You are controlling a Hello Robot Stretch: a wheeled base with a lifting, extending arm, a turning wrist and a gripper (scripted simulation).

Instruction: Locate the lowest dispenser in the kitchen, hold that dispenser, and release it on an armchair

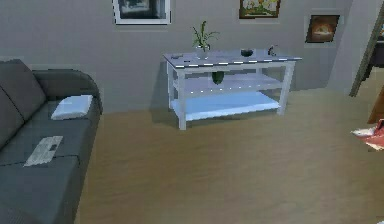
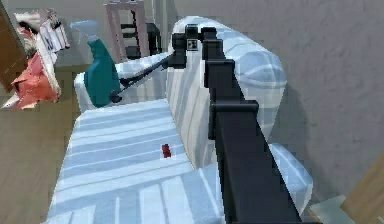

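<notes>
Forward view, left to right:
- Grey sofa (image 1: 28,135) along the left edge. A white cushion (image 1: 72,106) lies on its seat, with a pale flat object (image 1: 44,150) nearer the camera.
- Framed picture (image 1: 141,10) on the grey wall above.
- White three-tier console table (image 1: 232,63) against the wall at centre. A potted plant (image 1: 204,40) and a dark bowl (image 1: 246,52) stand on top, and a small green item (image 1: 217,76) is on the middle shelf.
- Two more wall pictures, one (image 1: 259,8) above the table and one (image 1: 322,27) further right. Their content is too small to make out.
- Red-and-white object (image 1: 372,135) on the wood floor at the right edge.

Arm side view, left to right:
- Red-and-white clutter (image 2: 35,75) at the left.
- Teal dispenser (image 2: 100,75) with a pale top, at the far end of the striped armchair (image 2: 120,165), against its pale upholstery. Cannot tell if it rests there or hangs free.
- Gripper (image 2: 120,92) reaches to the dispenser. Its state cannot be told, nor whether it holds anything.
- Small red item (image 2: 165,150) on the seat.
- Dark arm (image 2: 240,140) rises from the bottom edge.
</notes>
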